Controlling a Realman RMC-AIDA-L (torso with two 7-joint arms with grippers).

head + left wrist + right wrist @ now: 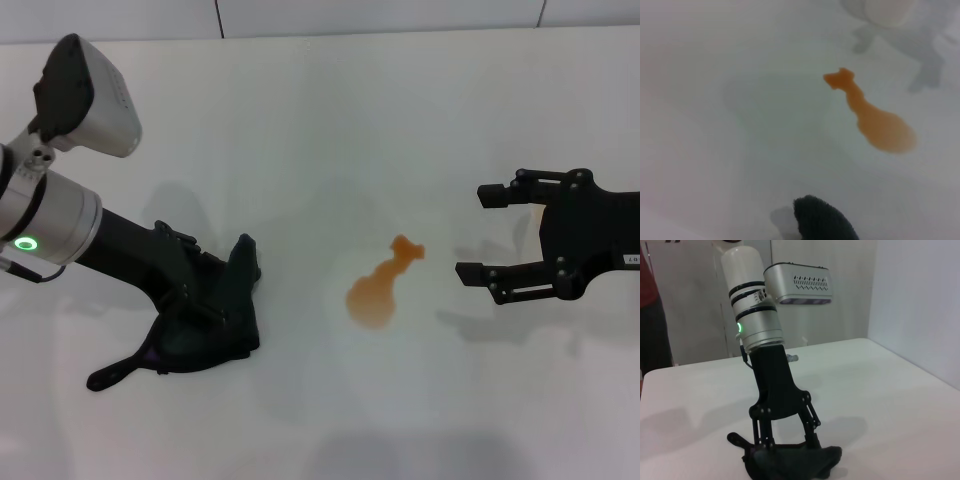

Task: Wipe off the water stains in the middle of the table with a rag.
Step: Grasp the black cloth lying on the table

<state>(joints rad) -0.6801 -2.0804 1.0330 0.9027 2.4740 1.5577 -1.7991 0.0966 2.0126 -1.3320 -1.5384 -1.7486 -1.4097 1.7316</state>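
Left end effector (205,320) clamped on black rag (225,310), beside untouched orange puddle (380,285) on bench (320,120); wiping all ahead. Right end effector (485,232) wide, idle.

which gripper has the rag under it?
The left gripper: it is down on the dark rag, left of the orange water stains. The right gripper hangs open, empty.
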